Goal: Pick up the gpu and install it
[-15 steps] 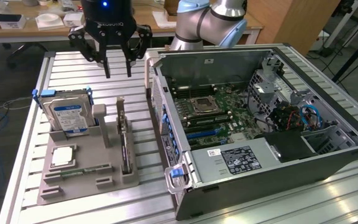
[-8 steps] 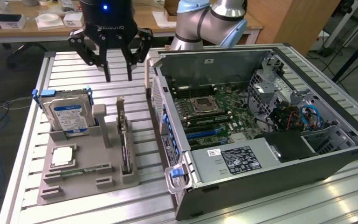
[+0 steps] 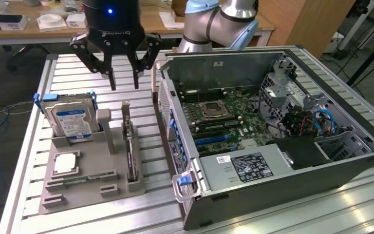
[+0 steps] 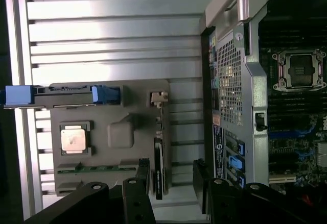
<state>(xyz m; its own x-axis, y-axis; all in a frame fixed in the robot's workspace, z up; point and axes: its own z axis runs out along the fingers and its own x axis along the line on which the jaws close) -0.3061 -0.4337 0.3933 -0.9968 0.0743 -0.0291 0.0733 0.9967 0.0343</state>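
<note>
The gpu [image 3: 130,148] stands on its edge in a slot of the grey holder [image 3: 86,192], a thin dark card with its silver bracket at the far end. My gripper [image 3: 124,85] hangs open above and just behind that end, touching nothing. In the wrist view the gpu [image 4: 159,165] runs as a dark strip towards the gap of the gripper [image 4: 172,183], closer to one of the black fingers [image 4: 143,179]. The open computer case [image 3: 343,168] lies on the exterior view's right, its motherboard [image 3: 229,122] exposed.
The holder also carries a blue-labelled hard drive [image 3: 73,122] standing upright, a silver processor [image 3: 65,163] and a green memory stick [image 3: 83,179]. The case's rear wall [image 3: 174,141] stands close beside the gpu. All of it rests on a slatted aluminium table [image 3: 25,161].
</note>
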